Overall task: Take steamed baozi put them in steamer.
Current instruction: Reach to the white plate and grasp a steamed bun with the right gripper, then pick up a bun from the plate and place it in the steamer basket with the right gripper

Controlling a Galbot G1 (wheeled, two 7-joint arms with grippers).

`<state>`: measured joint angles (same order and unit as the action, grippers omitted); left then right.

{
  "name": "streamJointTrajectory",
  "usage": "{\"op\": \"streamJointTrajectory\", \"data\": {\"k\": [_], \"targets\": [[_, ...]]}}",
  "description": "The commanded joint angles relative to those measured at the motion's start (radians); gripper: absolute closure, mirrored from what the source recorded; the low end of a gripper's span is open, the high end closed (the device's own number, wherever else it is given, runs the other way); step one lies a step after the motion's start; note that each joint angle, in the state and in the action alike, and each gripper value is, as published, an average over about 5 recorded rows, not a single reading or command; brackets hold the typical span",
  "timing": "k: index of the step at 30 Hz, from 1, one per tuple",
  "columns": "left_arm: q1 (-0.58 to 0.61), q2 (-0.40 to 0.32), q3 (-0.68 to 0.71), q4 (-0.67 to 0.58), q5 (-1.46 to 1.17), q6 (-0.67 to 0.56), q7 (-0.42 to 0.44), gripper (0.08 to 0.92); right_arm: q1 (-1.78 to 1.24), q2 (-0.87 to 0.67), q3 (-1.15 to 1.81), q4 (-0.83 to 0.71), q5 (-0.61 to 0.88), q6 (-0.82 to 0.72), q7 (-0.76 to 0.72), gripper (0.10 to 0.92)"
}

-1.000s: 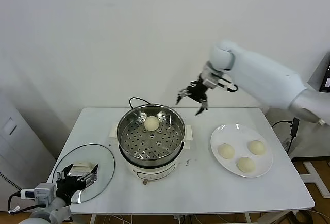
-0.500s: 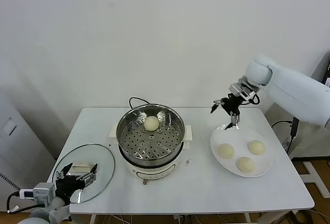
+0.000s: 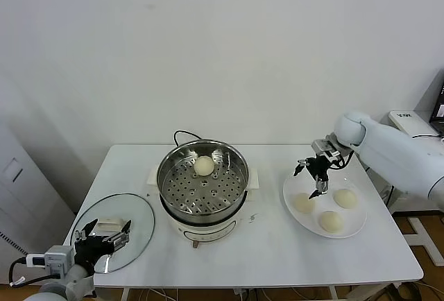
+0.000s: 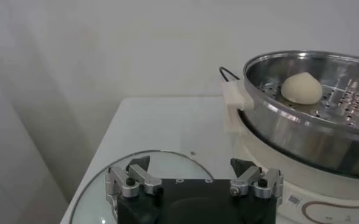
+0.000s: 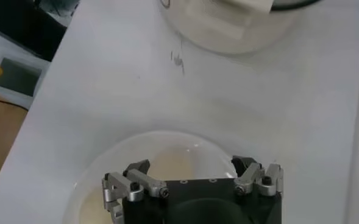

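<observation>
Three buns left on plate; right pincer spread above nearest: descend centred, pinch gently, carry to steamer.

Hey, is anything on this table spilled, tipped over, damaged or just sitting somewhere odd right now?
Nothing stands out. One cream-white bun sits inside the upright shiny steel steamer basket, three more buns lie on the round white plate, and the round glass lid rests flat on the white table. Nothing spilled or damaged.

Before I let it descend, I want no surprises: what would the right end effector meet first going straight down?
Probably the nearest baozi on the white plate; the open right end effector hangs just above it, though depth is unclear.
</observation>
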<state>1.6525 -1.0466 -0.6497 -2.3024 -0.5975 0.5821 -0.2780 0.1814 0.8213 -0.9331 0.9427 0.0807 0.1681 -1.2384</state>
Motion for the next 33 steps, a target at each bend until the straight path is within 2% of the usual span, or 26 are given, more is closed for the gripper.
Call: {"op": "streamJointTrajectory", "data": {"k": [1, 18, 25, 29, 33], "targets": [[0.001, 0.002, 0.000, 0.000, 0.000, 0.000, 0.000, 0.177, -0.097, 0.007, 0.085, -0.052, -0.077, -0.023, 0.016, 0.203], [-0.001, 0.003, -0.002, 0.000, 0.000, 0.001, 0.000, 0.177, -0.171, 0.050, 0.160, -0.107, -0.169, -0.007, 0.039, 0.220], [0.003, 0.003, -0.005, 0.000, 0.000, 0.001, 0.000, 0.177, -0.178, 0.062, 0.174, -0.120, -0.180, -0.010, 0.036, 0.365], [0.004, 0.003, -0.007, 0.000, 0.000, 0.000, -0.001, 0.177, -0.179, 0.064, 0.176, -0.123, -0.185, -0.013, 0.034, 0.474], [0.005, 0.001, -0.007, 0.000, 0.001, 0.000, -0.001, 0.177, -0.176, 0.063, 0.174, -0.116, -0.177, -0.016, 0.030, 0.534]]}}
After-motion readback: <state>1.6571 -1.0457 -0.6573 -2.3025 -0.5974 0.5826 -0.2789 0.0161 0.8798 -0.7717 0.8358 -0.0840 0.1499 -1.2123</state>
